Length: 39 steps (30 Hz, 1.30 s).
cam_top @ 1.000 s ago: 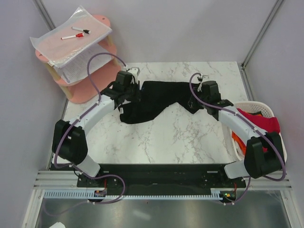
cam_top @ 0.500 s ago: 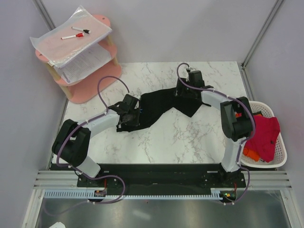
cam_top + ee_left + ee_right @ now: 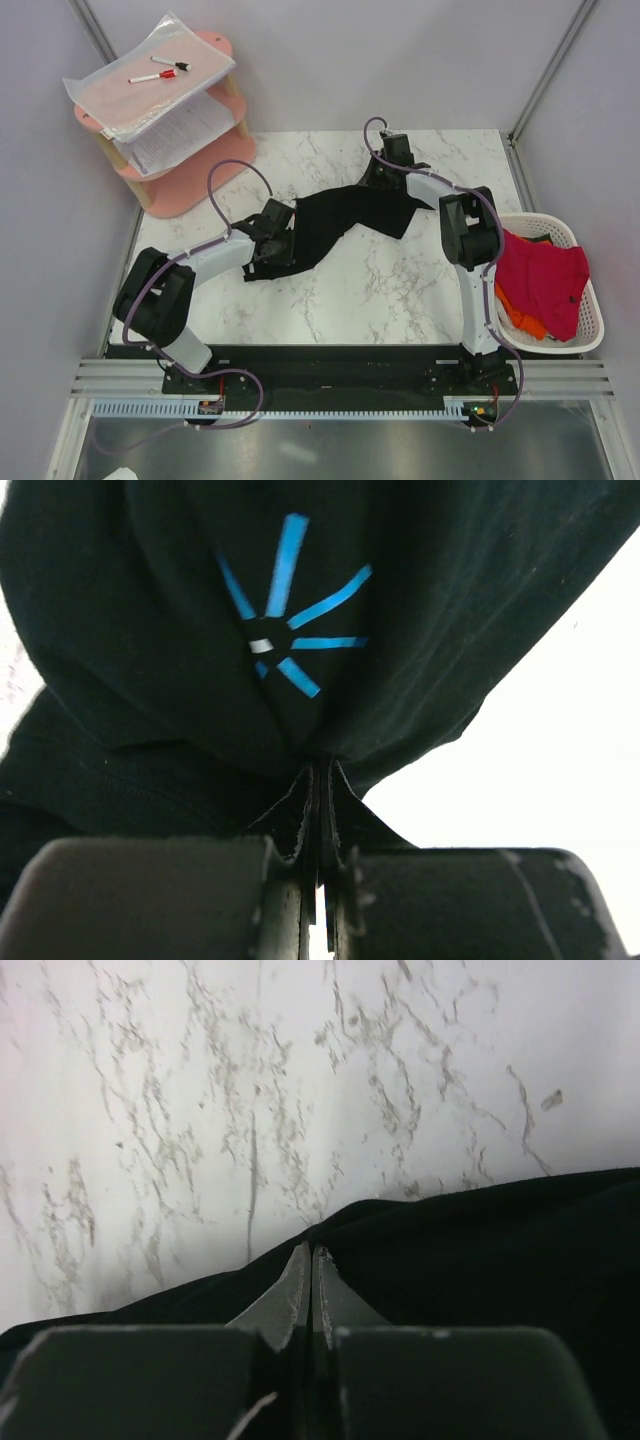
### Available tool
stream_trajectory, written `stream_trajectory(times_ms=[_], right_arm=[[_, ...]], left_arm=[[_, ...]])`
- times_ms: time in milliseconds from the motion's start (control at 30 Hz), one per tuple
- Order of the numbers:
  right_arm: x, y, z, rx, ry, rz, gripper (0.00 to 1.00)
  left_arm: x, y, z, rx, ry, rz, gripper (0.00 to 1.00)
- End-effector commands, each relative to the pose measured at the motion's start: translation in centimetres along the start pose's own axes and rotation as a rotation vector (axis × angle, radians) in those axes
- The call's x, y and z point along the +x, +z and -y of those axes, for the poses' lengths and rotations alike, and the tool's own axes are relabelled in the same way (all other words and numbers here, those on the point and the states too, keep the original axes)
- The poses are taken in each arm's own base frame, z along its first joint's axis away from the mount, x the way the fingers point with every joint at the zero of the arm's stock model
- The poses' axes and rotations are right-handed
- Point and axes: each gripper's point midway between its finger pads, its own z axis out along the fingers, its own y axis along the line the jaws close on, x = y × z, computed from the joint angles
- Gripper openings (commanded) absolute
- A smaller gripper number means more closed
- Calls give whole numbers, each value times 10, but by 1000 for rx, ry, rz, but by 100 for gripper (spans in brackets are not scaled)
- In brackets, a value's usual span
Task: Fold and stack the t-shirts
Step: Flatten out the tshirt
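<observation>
Bare tabletop (image 3: pixel 400 290) lies open nearward; my left jaws and right jaws clench the black t-shirt (image 3: pixel 335 215), bunched between them.

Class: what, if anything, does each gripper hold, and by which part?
Both hold the black t-shirt: left gripper pinches a fold near its blue print, right gripper its edge.

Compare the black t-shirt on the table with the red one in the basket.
The black t-shirt lies strung out across the marble table; the red t-shirt is draped in the white basket. The black t-shirt is pinched by the left gripper and right gripper; the red t-shirt is untouched. Both are unfolded.
</observation>
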Motion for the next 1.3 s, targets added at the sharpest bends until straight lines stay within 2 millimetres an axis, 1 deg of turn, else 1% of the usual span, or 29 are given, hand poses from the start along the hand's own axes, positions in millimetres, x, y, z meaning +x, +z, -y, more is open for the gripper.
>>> stream_trajectory(times_ms=[0, 67, 100, 133, 200, 233, 300, 333, 367, 400, 433, 467, 500, 533, 567, 600, 700, 733, 800, 833, 867, 933, 967, 1033, 1067, 1100, 1167, 1200, 1267], right_arm=[[-61, -28, -46, -116, -52, 143, 0], [-71, -42, -58, -145, -70, 177, 0], [-88, -61, -71, -173, -85, 231, 0], [-86, -66, -71, -175, -86, 234, 0], [-100, -94, -80, -176, -100, 285, 0], [-91, -97, -77, -169, -103, 271, 0], [-104, -134, -92, -204, -128, 343, 0], [-80, -134, -77, -181, -113, 311, 0], [-91, -167, -89, -205, -125, 382, 0], [-83, -175, -85, -196, -118, 381, 0], [-53, -172, -68, -163, -97, 328, 0], [-47, -191, -70, -173, -77, 341, 0], [-29, -193, -64, -166, -57, 310, 0], [15, -186, -41, -122, -25, 223, 0], [31, -198, -39, -125, 19, 202, 0], [75, -195, -15, -76, 54, 118, 0], [135, -212, 8, -12, 152, -10, 0], [165, -214, 19, 12, 182, -79, 0], [207, -225, 22, 20, 211, -202, 16], [214, -229, 20, 20, 207, -219, 25], [216, -236, 17, 15, 197, -213, 48], [206, -243, 10, 4, 151, -158, 65], [190, -251, 4, -7, 127, -94, 81], [151, -258, 2, 27, 63, 36, 87], [137, -261, 2, 44, 45, 80, 90], [116, -263, -5, 50, 19, 130, 91], [98, -250, 13, 166, -36, 169, 91], [83, -247, 11, 187, -48, 195, 90], [83, -218, 19, 224, -76, 159, 90]], left_arm=[[-29, -2, 1, -38, -11, 65, 2], [-32, -2, -1, -51, -15, 74, 2], [-33, -2, -1, -52, -18, 77, 2], [-33, -3, -1, -53, -22, 78, 2], [-34, -4, -2, -57, -27, 85, 2], [-35, -7, -2, -55, -28, 92, 2], [-33, -8, -3, -62, -28, 97, 2], [-33, -11, -7, -76, -32, 106, 2], [-29, -11, -9, -84, -34, 101, 2], [-29, -11, -11, -90, -41, 104, 2], [-27, -11, -13, -101, -44, 105, 2], [-23, -11, -15, -104, -49, 100, 2], [-22, -11, -15, -104, -61, 100, 2], [-20, -11, -17, -113, -65, 97, 2], [-15, -10, -18, -118, -78, 90, 2], [-12, -10, -19, -119, -83, 84, 2], [3, -10, -24, -130, -110, 62, 2], [13, -9, -27, -137, -118, 44, 2], [21, -11, -27, -130, -148, 33, 2], [25, -12, -25, -114, -157, 24, 2], [32, -12, -25, -111, -165, 12, 2], [37, -15, -26, -102, -171, 13, 5], [38, -16, -26, -102, -168, 14, 14], [34, -24, -27, -98, -164, 49, 35], [30, -28, -27, -94, -156, 69, 64], [27, -33, -26, -89, -156, 87, 76], [12, -49, -24, -69, -152, 163, 99], [7, -53, -23, -63, -148, 189, 100], [-9, -71, -21, -42, -141, 273, 100]])
